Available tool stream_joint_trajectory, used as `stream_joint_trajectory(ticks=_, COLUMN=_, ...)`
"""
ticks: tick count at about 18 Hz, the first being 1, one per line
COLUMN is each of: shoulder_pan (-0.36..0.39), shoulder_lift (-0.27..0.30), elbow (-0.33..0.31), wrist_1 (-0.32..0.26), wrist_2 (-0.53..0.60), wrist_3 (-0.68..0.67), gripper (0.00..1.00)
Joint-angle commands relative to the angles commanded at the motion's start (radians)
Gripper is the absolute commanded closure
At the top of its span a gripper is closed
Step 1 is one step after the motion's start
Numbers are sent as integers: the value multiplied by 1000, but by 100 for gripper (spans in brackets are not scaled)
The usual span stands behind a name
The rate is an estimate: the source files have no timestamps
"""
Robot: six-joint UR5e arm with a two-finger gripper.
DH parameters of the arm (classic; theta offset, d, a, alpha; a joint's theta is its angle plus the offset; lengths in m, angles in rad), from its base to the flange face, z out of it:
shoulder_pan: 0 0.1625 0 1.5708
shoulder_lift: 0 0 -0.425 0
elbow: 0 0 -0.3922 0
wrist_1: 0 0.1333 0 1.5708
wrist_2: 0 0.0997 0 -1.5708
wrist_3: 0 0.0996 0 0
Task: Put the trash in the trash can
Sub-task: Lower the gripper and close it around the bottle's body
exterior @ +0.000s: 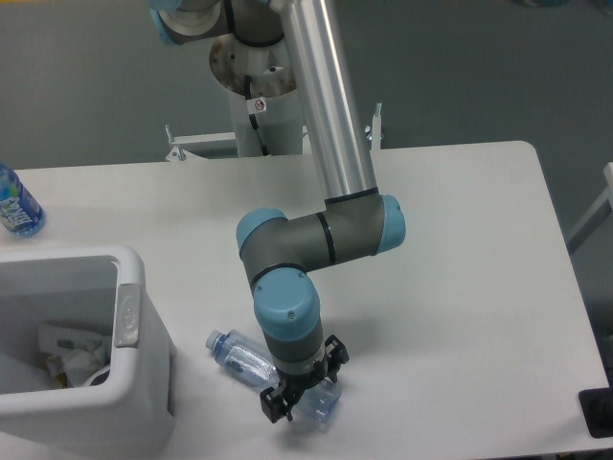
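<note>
Lying on its side on the white table point(460, 249), near the front edge: 1 crushed clear plastic water bottle point(251, 360) with pale blue cap, cap end pointing left toward the bin.

Black 2-finger gripper point(305, 389): lowered over the bottle's right-hand end, 1 finger on the near side and 1 on the far side, the bottle's body between them. Jaws set about the plastic; whether they are actually pressing it or not cannot be told from this angle.

Large white rectangular plastic bin point(129, 383) with thick rounded rim and grey oval handle inset: front left of table, just beside the bottle's cap end, not touching it. Contents: crumpled white paper scraps point(67, 350).

Uncrushed bottle with bright blue label point(14, 203): upright at the far left edge, well apart from the gripper.
</note>
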State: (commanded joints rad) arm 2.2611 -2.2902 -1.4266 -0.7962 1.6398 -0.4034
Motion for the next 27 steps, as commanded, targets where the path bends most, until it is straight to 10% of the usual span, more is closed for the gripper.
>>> stream_joint_trajectory(ticks=7, shoulder_pan=-6, shoulder_lift=3, elbow=0, wrist_1=2, wrist_2=0, wrist_3=5, gripper=37)
stream_joint_trajectory(ticks=27, shoulder_pan=-9, shoulder_lift=52, elbow=-12, wrist_1=-9, wrist_2=-2, wrist_3=87, gripper=45)
